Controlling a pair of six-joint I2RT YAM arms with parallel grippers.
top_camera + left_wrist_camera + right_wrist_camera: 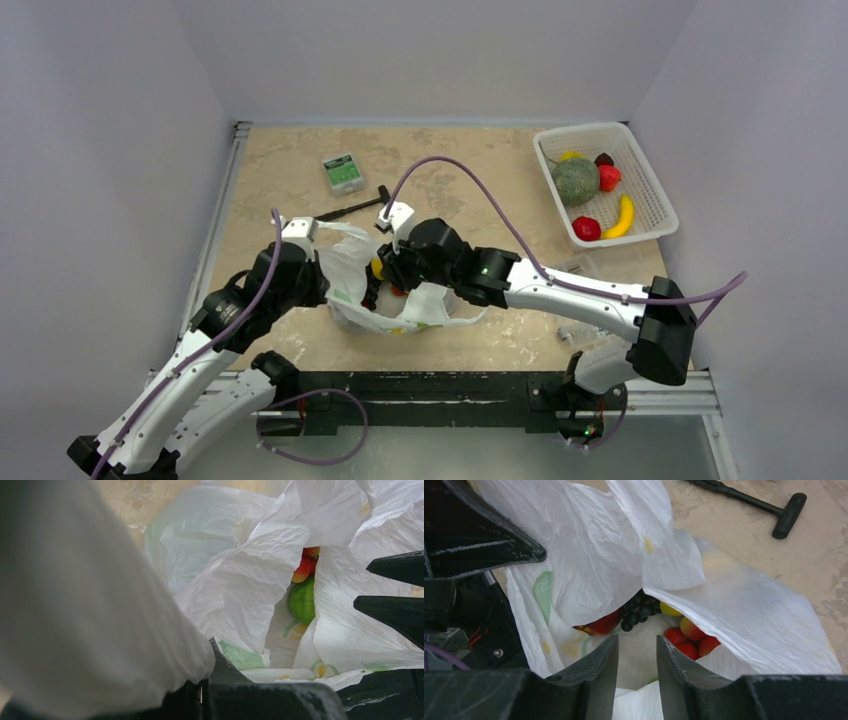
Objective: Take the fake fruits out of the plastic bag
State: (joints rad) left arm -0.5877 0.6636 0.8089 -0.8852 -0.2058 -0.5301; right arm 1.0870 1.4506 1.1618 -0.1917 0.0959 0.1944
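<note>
Inspector: Right gripper (636,647), closest to its lens: fingers stand slightly apart with nothing pinched between them, hanging over the mouth of the plastic bag (589,570).

Clerk: Bag location?

Inspector: Near-centre of the table (480,180), crumpled, mouth open, lying between the two grippers.

Clerk: Contents?

Inspector: Red strawberries (689,642), dark grapes (639,612), a yellow fruit (670,610) just beside the grapes, and a red-and-yellow fruit (601,624) to their left. The left wrist view adds a green fruit (302,600) down in a fold.

Clerk: And the other side?

Inspector: Left gripper (322,278) sits against the bag's left edge. Plastic drapes over its fingers, which are closed together.

Clerk: Elsewhere?

Inspector: White basket (650,190) at the far right corner, well apart from the bag, holding a banana (624,216) and other fruit. Black T-handled tool (350,208) lies just beyond the bag. Small green box (343,172) lies farther still.
</note>
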